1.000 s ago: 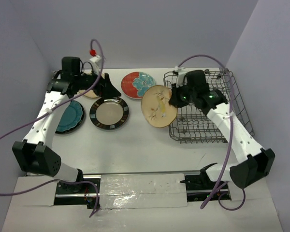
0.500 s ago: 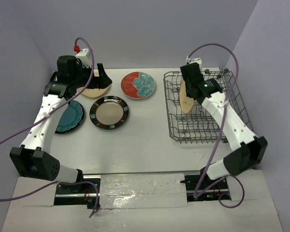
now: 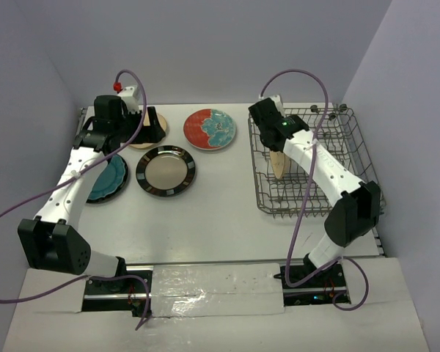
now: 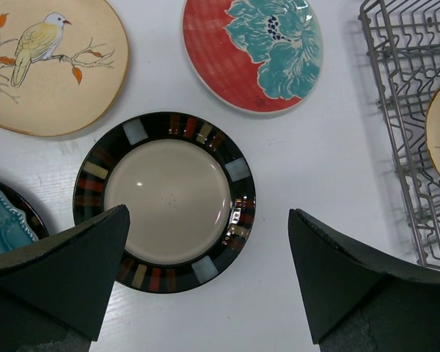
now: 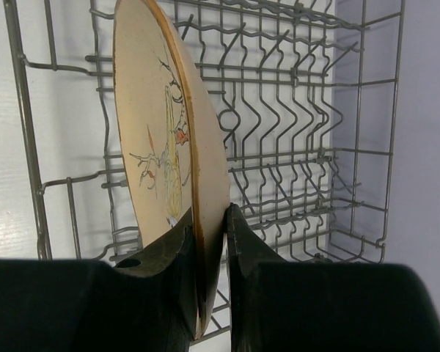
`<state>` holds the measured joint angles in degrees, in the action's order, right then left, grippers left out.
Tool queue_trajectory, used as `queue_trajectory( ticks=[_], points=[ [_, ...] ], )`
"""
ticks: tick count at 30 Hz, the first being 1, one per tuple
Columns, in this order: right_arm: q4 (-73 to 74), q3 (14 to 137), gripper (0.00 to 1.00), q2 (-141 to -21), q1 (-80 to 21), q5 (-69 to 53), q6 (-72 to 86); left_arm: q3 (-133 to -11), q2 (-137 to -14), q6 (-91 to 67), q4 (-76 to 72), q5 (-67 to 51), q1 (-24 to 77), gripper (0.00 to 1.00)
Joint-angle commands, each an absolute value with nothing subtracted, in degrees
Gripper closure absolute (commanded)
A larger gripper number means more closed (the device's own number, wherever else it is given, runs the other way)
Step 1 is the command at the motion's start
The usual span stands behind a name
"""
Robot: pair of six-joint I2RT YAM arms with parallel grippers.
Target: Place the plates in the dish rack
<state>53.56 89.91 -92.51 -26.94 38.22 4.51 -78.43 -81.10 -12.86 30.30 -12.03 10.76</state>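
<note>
Starting far left from above: seeing a teal plate (image 3: 105, 178) lying flat on the surface (image 3: 220, 209), partly under the left arm. Seeing the left pincer (image 3: 152, 126) hanging over a bird plate (image 3: 141, 141) and hiding most of it in that view.

Getting more from the left wrist camera: showing the bird plate (image 4: 51, 66) with its bird on a branch, and only a sliver of the teal plate (image 4: 4, 220) at the left edge. Showing the left pincer (image 4: 209, 216) spread wide, gripping nothing, with the striped-rim plate (image 4: 165, 202) lying flat in the gap between its fingers (image 4: 66, 271).

Moving right: finding the striped-rim plate (image 3: 166, 171) just beside the teal one, and a red plate (image 3: 210, 128) with a blue flower lying flat behind it, apart from both.

Moving right again: finding the dish rack (image 3: 367, 172) on the right of the surface. Showing, from above, only a narrow beige sliver of the racked plate (image 3: 280, 163) standing on edge near the rack's left side, under the right pincer (image 3: 273, 138).

Getting the grip only from the right wrist camera: showing the right pincer (image 5: 205, 242) pinching the rim of the racked plate (image 5: 169, 147), one finger on each face, plate upright over the wires of the dish rack (image 5: 293, 158). Not being able to tell whether its far edge is sitting between tines.
</note>
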Motion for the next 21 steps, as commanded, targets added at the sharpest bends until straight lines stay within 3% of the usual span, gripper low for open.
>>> queue_trajectory(
  ticks=[1,11,13,17,18,21],
  points=[
    [49.74,94.13,1.0,-93.24,-28.12,44.03,4.22,-78.05,-79.54,-12.66,27.6,-10.46,10.2,0.01],
    [49.66,93.6,1.0,-98.61,-30.76,50.88,5.01,-77.08,-79.28,-13.27,26.98,-11.6,8.0,0.01],
    [50.27,94.3,0.94,-99.93,-31.55,51.33,6.23,-76.73,-79.19,-13.53,26.98,-11.86,7.65,0.01],
    [53.43,97.11,0.66,-102.48,-32.87,51.24,8.61,-76.29,-78.75,-13.89,26.72,-12.13,6.51,0.01],
    [53.7,97.47,0.39,-103.35,-33.05,50.54,8.7,-76.2,-78.75,-13.97,26.72,-12.22,6.33,0.01],
    [55.02,98.79,0.17,-104.32,-34.1,49.49,9.23,-76.03,-78.66,-14.06,26.63,-12.48,5.8,0.01]
  ],
)
